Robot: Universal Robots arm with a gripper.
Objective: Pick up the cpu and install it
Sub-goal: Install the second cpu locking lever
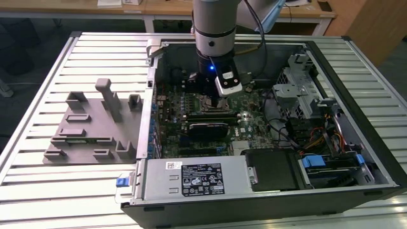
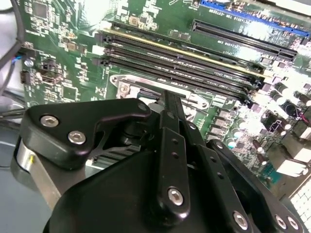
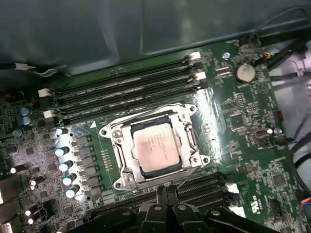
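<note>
A big open computer case [image 1: 267, 191] is lying on the slatted table [image 1: 38, 162], and the robot arm [image 1: 215, 28] is reaching down into it over the green board [image 3: 252, 126]. The cpu [image 3: 156, 147] is sitting flat inside the metal socket frame [image 3: 187, 141]. The gripper [image 3: 165, 196] is hanging just beside the socket holding nothing, and its fingers [image 2: 171, 145] seem to be pressed together, though it is hard to see.

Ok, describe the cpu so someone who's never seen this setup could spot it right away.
Find the open computer case and the green motherboard inside it. The cpu sits in the metal-framed socket beside the black memory slots. It is the one flat square with a pale silver top.
</note>
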